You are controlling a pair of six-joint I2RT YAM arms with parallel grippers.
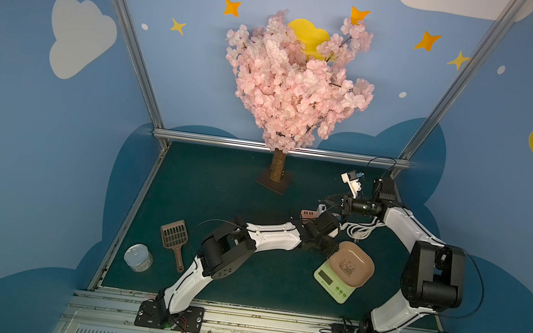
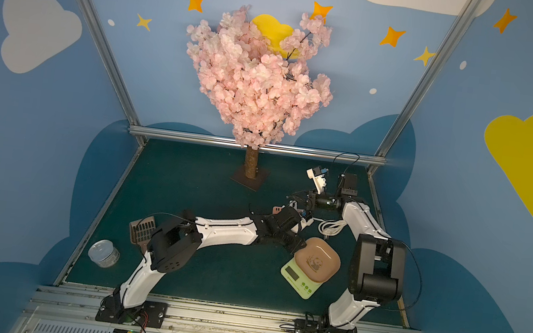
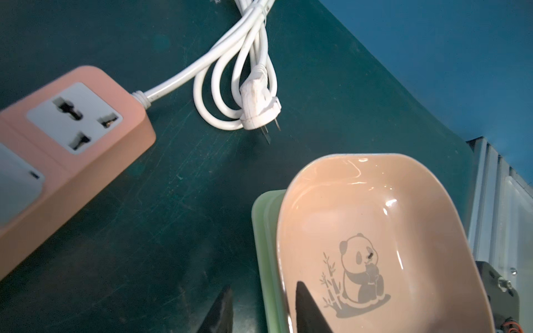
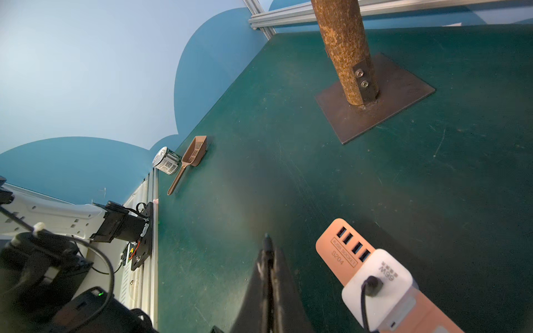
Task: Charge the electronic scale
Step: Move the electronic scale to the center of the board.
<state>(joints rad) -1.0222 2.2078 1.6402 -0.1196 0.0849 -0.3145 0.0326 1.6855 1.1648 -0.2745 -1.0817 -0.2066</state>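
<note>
Near right corner of worktop (image 1: 219, 203): electronic scale (image 1: 343, 275) sits flat | left gripper (image 3: 264, 287) part-open astride tray rim (image 3: 288, 219), nothing clamped: you close squarely to brace it | right gripper (image 4: 267, 256) pinched on what looks like the dark cable plug (image 4: 266, 240): you line it up with the port before pushing

White arm shells (image 1: 270, 237), black joints (image 1: 433, 277) (thin cables (image 1: 483, 290))

pale-green scale (image 1: 335, 284) on table (image 1: 238, 188), brown scoop (image 1: 175, 234) beside can (image 1: 138, 257)

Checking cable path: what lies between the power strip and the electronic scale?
Left wrist view: bare green tabletop between power strip and electronic scale, except a left gripper finger beside the scale.
</note>
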